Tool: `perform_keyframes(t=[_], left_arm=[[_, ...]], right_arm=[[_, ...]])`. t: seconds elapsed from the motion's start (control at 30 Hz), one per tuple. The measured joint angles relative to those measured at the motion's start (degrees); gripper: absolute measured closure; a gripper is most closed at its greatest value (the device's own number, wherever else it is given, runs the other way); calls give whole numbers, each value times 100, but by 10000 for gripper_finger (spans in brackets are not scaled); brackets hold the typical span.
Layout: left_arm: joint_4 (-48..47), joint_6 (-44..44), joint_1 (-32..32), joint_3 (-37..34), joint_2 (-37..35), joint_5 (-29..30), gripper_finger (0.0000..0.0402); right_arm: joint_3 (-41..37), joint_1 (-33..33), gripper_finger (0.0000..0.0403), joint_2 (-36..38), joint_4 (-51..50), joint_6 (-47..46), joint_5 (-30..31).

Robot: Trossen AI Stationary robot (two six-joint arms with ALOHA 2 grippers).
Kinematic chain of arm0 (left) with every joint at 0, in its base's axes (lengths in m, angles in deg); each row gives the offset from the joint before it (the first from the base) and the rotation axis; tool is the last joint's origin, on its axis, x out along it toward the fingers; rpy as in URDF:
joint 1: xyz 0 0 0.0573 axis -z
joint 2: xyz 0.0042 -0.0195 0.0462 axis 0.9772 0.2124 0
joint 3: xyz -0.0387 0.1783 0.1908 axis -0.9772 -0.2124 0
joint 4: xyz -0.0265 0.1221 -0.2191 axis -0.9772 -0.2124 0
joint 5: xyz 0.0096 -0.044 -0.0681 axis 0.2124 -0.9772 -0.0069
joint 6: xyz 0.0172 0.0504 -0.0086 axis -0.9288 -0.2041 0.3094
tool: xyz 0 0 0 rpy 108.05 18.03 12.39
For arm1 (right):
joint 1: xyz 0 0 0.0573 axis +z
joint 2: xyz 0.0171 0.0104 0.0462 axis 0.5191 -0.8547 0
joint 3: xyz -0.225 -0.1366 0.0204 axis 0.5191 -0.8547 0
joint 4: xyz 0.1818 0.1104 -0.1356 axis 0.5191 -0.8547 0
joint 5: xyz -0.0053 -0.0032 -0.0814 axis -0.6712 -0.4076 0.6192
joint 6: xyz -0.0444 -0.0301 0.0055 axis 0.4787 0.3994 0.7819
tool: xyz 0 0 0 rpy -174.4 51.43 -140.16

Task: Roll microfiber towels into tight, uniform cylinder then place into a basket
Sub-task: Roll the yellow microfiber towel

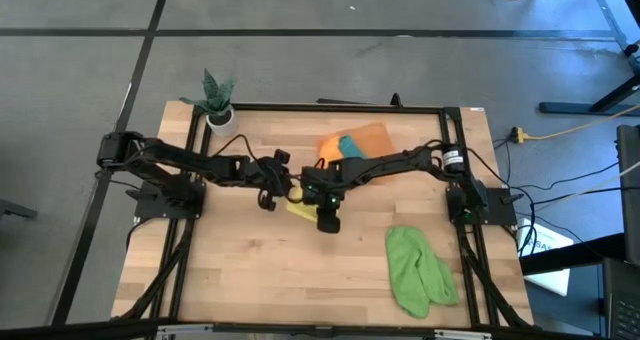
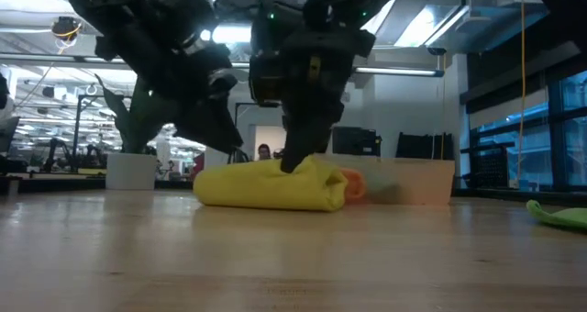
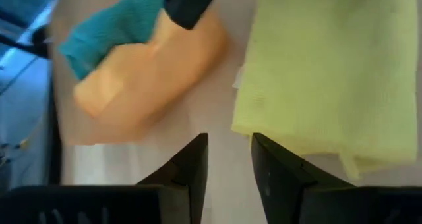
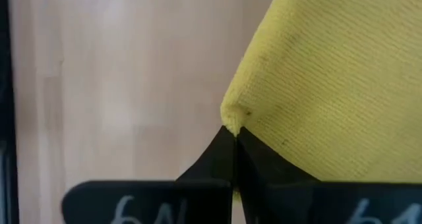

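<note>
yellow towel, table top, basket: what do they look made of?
Yellow towel: soft knit cloth, matte, fine woven texture and rounded folds; likely microfiber.
Table top: light wood planks, smooth, faint sheen; grain and seams show.
Basket: translucent orange plastic by its look; teal towel sits in it.

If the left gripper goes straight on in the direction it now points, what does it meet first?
Probably bare table first. The left gripper is open and empty, aimed at the wood strip between the yellow towel and the orange basket holding the teal towel. Depth is unclear; the yellow edge lies close.
</note>
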Motion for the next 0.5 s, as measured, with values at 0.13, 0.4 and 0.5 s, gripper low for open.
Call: perform_keyframes(t=[0.13, 0.4, 0.5], left_arm=[[-235, -4, 207, 0, -16, -305, 294], [-217, -50, 541, 7, 184, -1007, 294], [-230, -44, 696, 7, 195, -1009, 294]], right_arm=[[0, 261, 396, 0, 17, 367, -41], [0, 786, 396, 0, 299, 827, 33], [0, 899, 396, 0, 311, 850, 77]])
